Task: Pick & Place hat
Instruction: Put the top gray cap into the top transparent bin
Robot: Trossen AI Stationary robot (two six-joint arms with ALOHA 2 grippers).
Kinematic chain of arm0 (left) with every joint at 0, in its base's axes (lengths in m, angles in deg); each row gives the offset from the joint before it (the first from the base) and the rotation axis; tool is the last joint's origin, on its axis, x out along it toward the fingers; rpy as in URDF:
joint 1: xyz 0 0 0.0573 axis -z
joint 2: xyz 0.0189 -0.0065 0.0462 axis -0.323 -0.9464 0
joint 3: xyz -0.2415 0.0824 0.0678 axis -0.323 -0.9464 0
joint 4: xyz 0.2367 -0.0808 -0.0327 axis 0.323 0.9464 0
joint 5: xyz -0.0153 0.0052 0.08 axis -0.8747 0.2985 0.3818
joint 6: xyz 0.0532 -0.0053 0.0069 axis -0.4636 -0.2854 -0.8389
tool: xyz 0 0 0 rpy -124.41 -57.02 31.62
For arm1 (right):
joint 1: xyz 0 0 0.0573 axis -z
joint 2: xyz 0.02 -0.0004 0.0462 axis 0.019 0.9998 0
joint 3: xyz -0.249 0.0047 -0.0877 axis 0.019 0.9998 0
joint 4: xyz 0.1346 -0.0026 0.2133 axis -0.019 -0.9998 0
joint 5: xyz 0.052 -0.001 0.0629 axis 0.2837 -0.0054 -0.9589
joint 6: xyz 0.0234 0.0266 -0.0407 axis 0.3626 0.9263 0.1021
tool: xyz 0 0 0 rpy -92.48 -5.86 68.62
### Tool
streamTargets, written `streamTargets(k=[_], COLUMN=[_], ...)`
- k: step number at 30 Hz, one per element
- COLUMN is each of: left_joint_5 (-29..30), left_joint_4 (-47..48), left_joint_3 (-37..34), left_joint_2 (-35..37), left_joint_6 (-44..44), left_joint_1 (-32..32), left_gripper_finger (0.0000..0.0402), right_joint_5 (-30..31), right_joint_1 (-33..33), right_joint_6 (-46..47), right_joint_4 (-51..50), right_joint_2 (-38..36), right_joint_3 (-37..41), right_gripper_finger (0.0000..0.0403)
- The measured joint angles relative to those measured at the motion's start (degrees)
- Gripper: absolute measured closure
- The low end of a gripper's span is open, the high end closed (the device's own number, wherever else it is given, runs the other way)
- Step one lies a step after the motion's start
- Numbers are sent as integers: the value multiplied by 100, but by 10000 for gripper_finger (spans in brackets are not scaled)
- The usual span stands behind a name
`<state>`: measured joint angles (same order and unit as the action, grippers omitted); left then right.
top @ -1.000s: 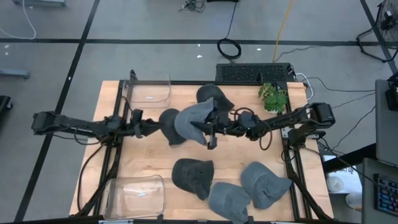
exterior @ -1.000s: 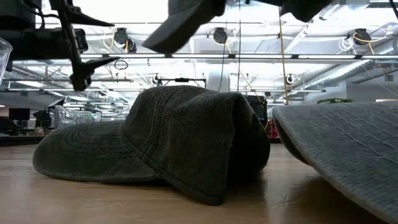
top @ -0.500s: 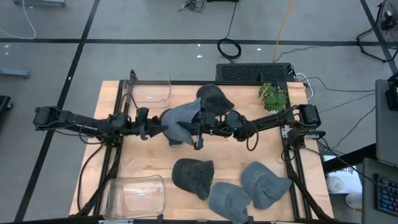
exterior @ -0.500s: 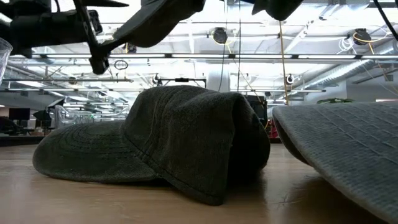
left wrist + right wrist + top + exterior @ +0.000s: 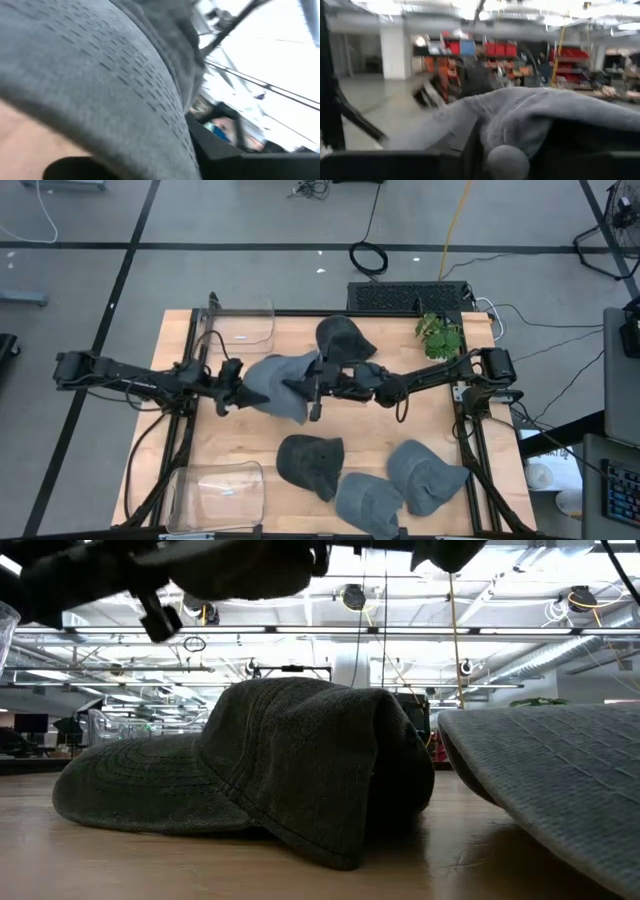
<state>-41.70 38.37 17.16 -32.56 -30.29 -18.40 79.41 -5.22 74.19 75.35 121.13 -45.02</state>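
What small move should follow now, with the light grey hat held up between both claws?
Probably ease the right claw open, if this is a handover: the light grey fabric hat hangs above the wooden table with the left claw at its other edge.

2 slim dark arms (image 5: 130, 378), black jointed links, looped black cables (near the wrists)
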Motion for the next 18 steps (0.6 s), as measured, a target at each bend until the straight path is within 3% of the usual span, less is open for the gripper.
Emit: streamTargets(k=[5, 8, 13, 18], left_joint_5=[-191, -15, 931, 2094], left_joint_4=[507, 1733, 4717, 6540], left_joint_3=[29, 374, 1614, 2704], left_joint_2=[765, 1380, 2016, 2012], left_joint_6=[151, -153, -1105, -1652], left_joint_1=[198, 359, 792, 1390], left_gripper_finger=[393, 393, 393, 393], right_joint_5=[-17, -7, 0, 3], right_joint_1=[-14, -10, -10, -10], right_joint_6=[48, 84, 575, 691], right_joint_4=[-936, -1447, -1401, -946], right_joint_2=[-429, -768, -1356, -1748], right_joint_3=[201, 398, 930, 1530], right_gripper_finger=[236, 221, 214, 219])
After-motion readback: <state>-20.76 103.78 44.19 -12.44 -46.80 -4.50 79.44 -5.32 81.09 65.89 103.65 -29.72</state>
